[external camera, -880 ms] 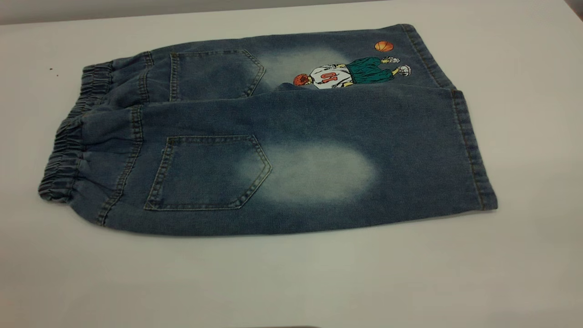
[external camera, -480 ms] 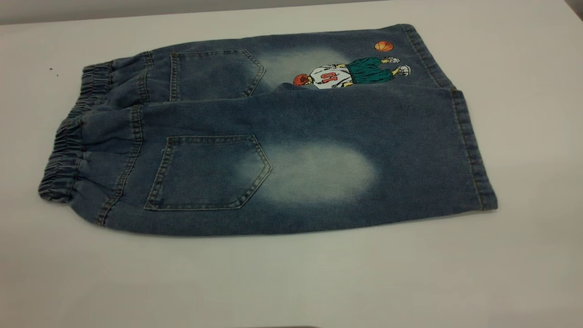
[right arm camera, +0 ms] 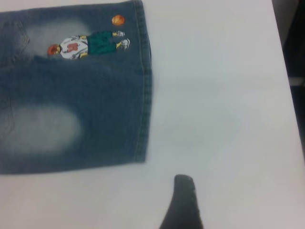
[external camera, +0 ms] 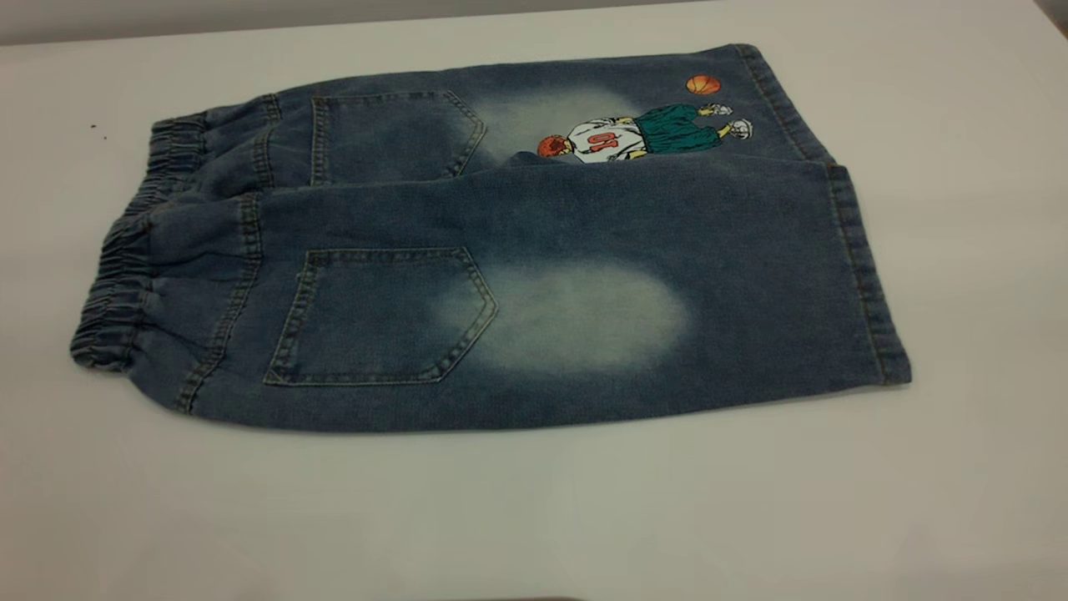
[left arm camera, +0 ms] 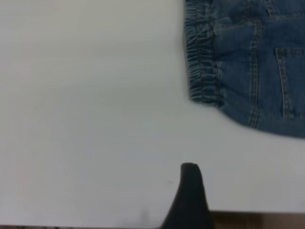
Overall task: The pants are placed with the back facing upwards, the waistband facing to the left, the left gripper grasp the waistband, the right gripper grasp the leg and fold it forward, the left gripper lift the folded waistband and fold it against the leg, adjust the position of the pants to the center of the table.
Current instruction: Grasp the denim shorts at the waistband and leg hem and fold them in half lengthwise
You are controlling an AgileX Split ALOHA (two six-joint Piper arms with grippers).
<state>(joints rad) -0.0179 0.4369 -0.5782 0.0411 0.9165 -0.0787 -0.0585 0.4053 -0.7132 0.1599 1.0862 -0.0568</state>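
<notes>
1. The pants (external camera: 501, 259) are lying flat on the table (external camera: 959, 467), back up.
2. The left gripper (left arm camera: 189, 200) is hovering off the waistband (left arm camera: 202, 62); its spread cannot be told.
3. The right gripper (right arm camera: 183, 202) is hovering off the leg (right arm camera: 95, 129) hem; likewise unclear.

A: Where does the exterior view sit?

B: Above the near edge of the large plain white table (external camera: 959, 501), tilted down toward its far edge, close enough that the short blue denim pants (external camera: 534, 275) nearly span it.

A: And the wrist views?

B: Both look almost straight down. The left one takes in the gathered darker-blue elastic waistband (left arm camera: 202, 62); the right one, the wide denim leg (right arm camera: 95, 119) at its stitched hem. Each shares its end of the pants with the exterior view.
</notes>
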